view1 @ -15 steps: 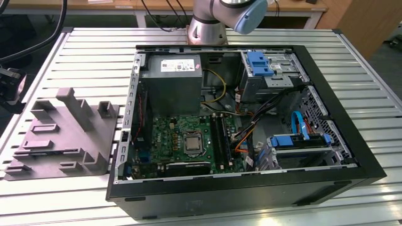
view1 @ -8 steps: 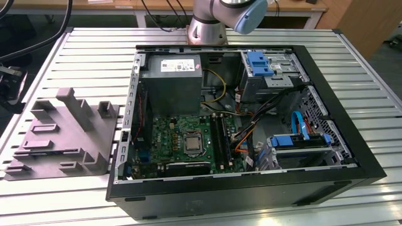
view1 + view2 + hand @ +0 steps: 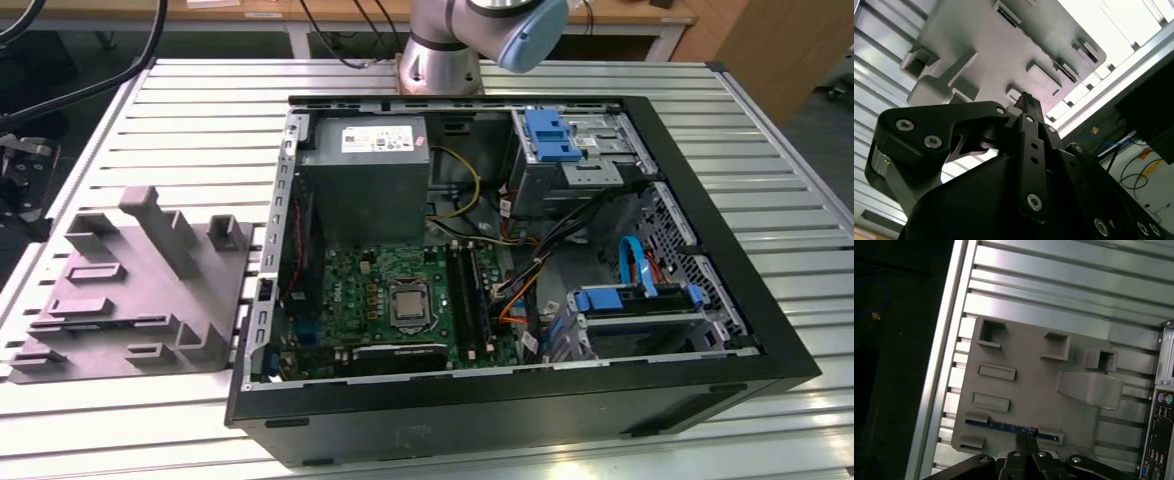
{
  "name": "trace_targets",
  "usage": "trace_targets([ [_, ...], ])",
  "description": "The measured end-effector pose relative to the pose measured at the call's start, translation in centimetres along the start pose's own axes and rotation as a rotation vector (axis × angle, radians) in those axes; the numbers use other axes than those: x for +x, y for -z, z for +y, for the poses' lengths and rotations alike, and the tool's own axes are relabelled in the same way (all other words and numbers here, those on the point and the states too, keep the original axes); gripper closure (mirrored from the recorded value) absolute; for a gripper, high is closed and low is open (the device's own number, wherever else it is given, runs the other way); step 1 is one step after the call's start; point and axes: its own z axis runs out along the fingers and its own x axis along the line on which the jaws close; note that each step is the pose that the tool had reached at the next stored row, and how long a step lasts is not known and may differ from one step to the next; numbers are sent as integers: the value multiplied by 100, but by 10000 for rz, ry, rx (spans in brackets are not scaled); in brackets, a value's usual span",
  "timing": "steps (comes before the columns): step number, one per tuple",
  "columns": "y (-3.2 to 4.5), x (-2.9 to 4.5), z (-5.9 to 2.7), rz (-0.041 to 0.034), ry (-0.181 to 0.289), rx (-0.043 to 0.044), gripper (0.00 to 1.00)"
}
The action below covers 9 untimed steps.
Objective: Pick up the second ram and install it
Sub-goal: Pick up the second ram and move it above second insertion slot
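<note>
Above a slatted table [image 3: 747, 130], the open computer case [image 3: 507, 410] lies on its side with its contents on show; a grey power supply [image 3: 363, 175] sits toward twelve o'clock, a green motherboard [image 3: 380, 290] toward six, and blue drive caddies [image 3: 550, 135] toward one and four, all read in the exterior view. At the case's nine o'clock stands a grey fixture [image 3: 134, 290], just beside the case wall; its far side comes close to the table's edge on the exterior view's left. The arm [image 3: 461, 35] rises at twelve o'clock, behind the case.

In the first wrist view we see the second ram [image 3: 999, 426] standing on edge in a long slot along one border of the fixture [image 3: 1029, 385]; the other pockets that we can see look empty. The gripper [image 3: 1028, 432] hangs over that slot, in line with the stick; its fingers are drawn together with nothing between them, as both wrist views show [image 3: 1026, 102]. Bare slats [image 3: 1054, 300] stretch beyond the fixture; past the table's rail the floor is dark; the case's port panel [image 3: 1161, 430] lies near the fixture's other side.
</note>
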Motion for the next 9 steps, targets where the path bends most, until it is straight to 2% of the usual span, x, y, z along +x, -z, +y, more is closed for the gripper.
trace_targets([
  [9, -22, 1, -1, 65, 1639, -45, 90],
])
